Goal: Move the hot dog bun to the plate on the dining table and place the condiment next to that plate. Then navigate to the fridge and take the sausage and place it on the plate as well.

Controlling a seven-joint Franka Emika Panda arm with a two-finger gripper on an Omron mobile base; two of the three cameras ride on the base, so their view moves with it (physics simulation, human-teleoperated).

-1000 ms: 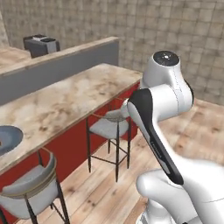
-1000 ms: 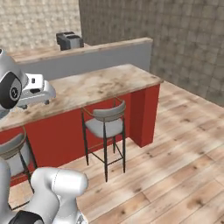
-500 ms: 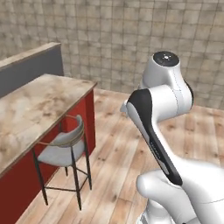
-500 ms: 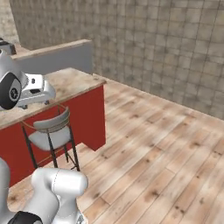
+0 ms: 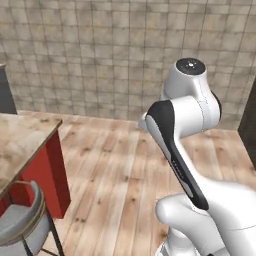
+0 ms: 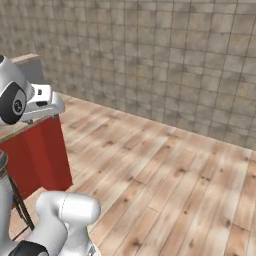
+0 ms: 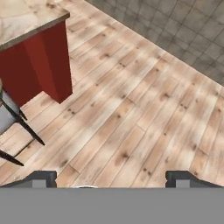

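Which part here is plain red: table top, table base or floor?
The dining table base; its top is marbled beige, the floor pale wooden planks.

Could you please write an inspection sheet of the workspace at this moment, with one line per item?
Surface: the end of the dining table, a marbled top over a red base; the part in view is bare.
Job's things: besides the table, nothing seen.
Clutter: nothing seen.
Gripper: the gripper is open, its two tips far apart, nothing between them; it looks down at the wooden floor.
Cables: nothing seen.
Surroundings: a grey-seated stool stands at the table; a tiled stone wall runs behind the floor; a dark edge shows at the right border of the left base view, and I cannot tell what it is.
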